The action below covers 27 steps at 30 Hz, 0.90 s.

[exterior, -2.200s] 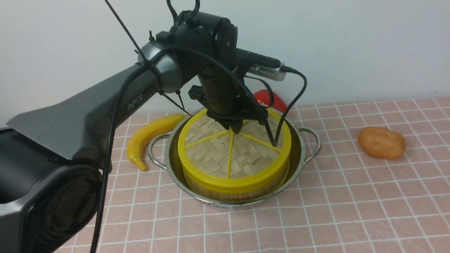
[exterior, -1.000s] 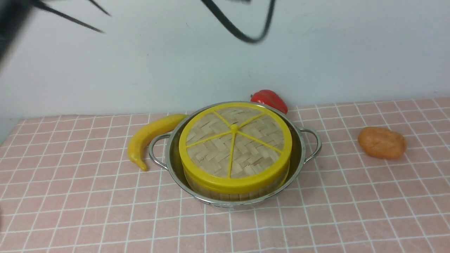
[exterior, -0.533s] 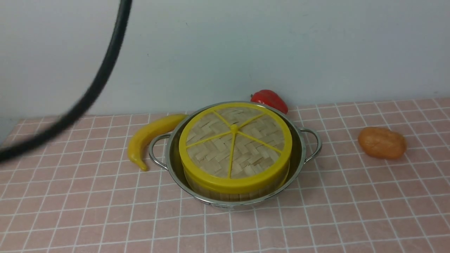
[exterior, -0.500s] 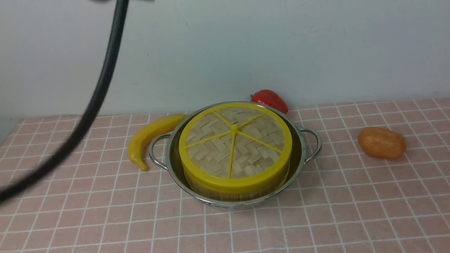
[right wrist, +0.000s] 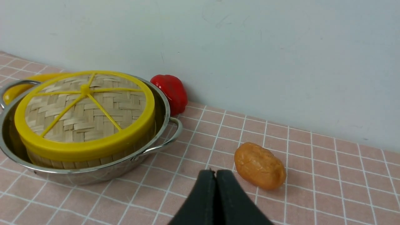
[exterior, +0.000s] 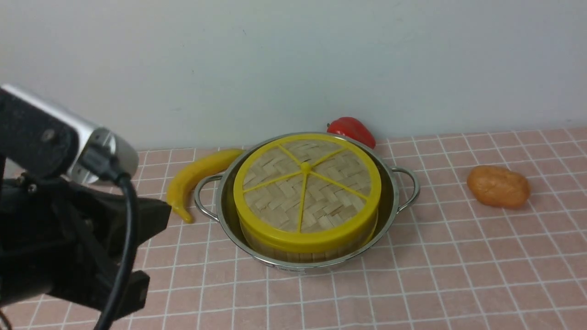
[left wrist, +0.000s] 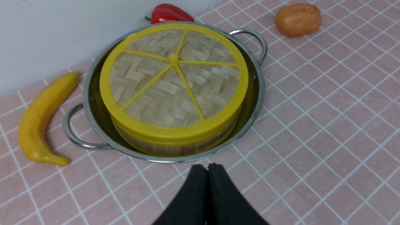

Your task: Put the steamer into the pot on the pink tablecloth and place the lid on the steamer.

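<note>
The steel pot [exterior: 393, 201] stands on the pink tablecloth [exterior: 458, 275]. The bamboo steamer [exterior: 307, 255] sits inside it, with only its wall showing under the lid [exterior: 306, 188]. The lid lies flat on the steamer, its yellow spokes facing up. My left gripper [left wrist: 207, 166] is shut and empty, above the cloth a little in front of the pot [left wrist: 257, 93]. Its arm [exterior: 69, 220] fills the front view's lower left. My right gripper [right wrist: 215, 172] is shut and empty, to the right of the pot [right wrist: 93, 175], high above the cloth. It does not show in the front view.
A yellow banana [exterior: 192, 178] lies against the pot's left handle. A red pepper [exterior: 352, 130] sits behind the pot by the wall. An orange potato-like lump [exterior: 497, 185] lies on the cloth to the right. A pale wall closes the back.
My left arm lifted off the lid, swung up out of the front view, and now shows low at the left. The lid stayed on the steamer in the pot.
</note>
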Each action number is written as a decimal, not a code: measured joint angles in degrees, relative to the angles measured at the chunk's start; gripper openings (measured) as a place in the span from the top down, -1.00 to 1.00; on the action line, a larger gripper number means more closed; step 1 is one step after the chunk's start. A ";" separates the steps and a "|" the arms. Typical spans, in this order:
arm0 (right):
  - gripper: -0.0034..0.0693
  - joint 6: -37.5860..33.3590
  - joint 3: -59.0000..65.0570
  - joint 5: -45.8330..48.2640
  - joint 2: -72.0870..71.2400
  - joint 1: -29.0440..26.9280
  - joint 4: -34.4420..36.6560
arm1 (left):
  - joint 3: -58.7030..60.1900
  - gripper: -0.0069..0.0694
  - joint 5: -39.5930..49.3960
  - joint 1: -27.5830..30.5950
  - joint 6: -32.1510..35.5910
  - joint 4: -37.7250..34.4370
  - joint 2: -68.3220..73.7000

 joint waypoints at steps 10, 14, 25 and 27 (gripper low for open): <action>0.80 0.01 0.00 0.00 0.00 0.00 0.13 | 0.68 0.86 -0.25 0.07 -0.09 -0.43 -0.64; 0.73 0.01 0.00 0.00 -0.04 0.00 0.88 | 1.18 0.85 -0.63 6.52 4.99 0.89 -3.91; 0.59 0.01 0.00 0.00 -0.04 0.00 1.45 | 27.23 0.79 -24.25 32.80 8.97 2.61 -27.26; 0.56 0.01 0.00 0.00 -0.04 0.00 1.45 | 33.57 0.78 -27.27 34.08 8.97 2.89 -31.77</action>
